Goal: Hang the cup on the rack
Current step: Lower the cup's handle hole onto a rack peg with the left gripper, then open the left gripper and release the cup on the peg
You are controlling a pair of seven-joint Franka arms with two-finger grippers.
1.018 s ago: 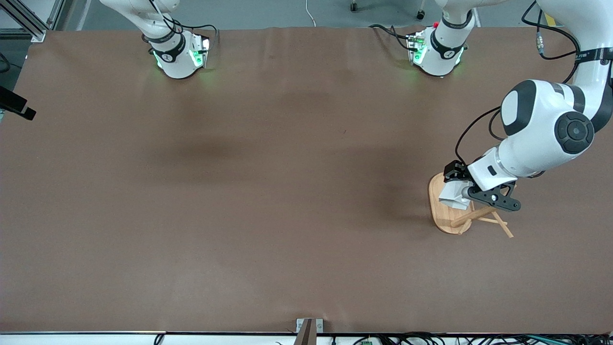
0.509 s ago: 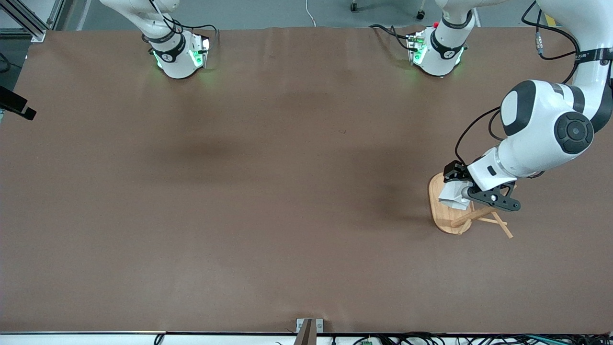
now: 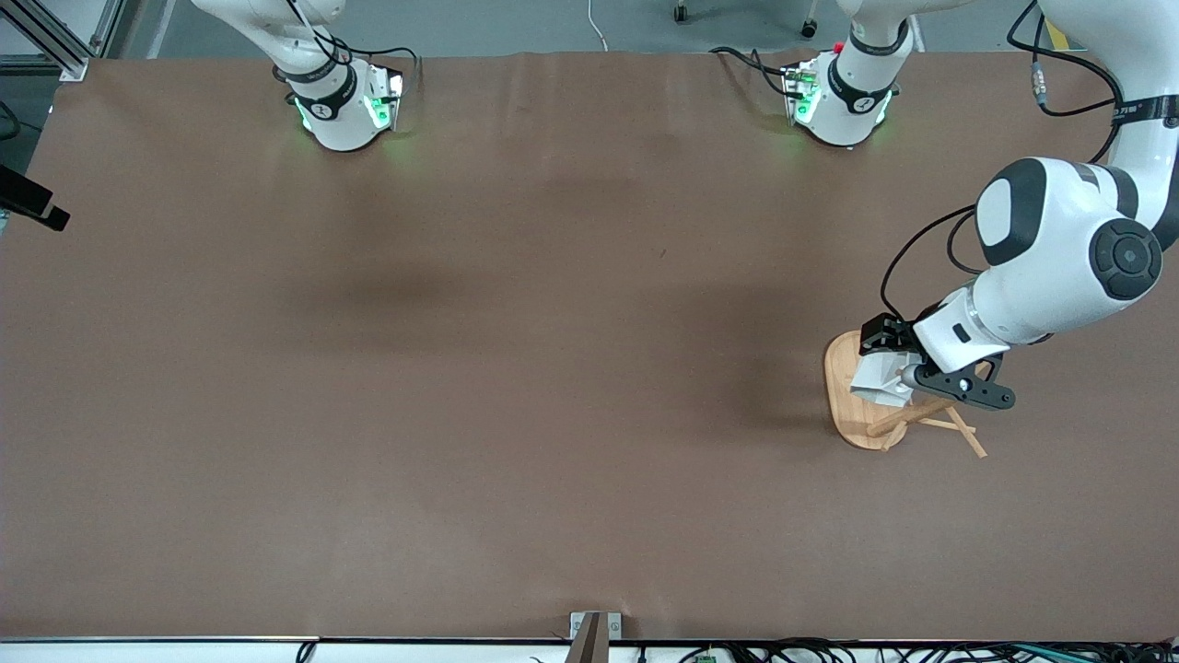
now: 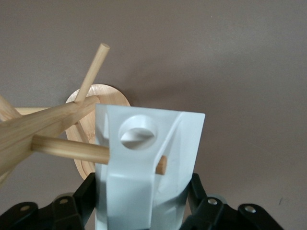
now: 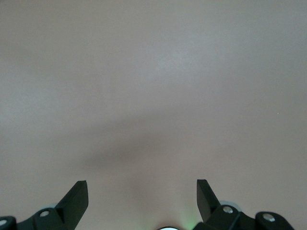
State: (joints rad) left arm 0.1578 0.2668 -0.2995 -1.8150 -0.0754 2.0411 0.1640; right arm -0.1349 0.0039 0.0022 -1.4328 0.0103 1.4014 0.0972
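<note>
The white faceted cup (image 3: 878, 380) is in my left gripper (image 3: 892, 368), which is shut on it over the oval base of the bamboo rack (image 3: 843, 405). In the left wrist view the black fingers (image 4: 193, 194) press both sides of the cup (image 4: 144, 191). A thin peg (image 4: 67, 146) from the rack's post (image 4: 33, 128) runs in under the cup's tab handle, below its round hole (image 4: 138, 134). The peg's tip shows past the tab. My right gripper (image 5: 142, 191) is open and empty over bare table; it shows also at the left edge of the front view.
The rack stands toward the left arm's end of the table. Further pegs (image 3: 967, 437) stick out from its post toward the front camera. Both arm bases (image 3: 343, 106) stand at the table's top edge. The brown tabletop (image 3: 516, 368) holds nothing else.
My left gripper has shifted slightly toward the left arm's end of the table with the cup, still at the rack. The right arm has not moved.
</note>
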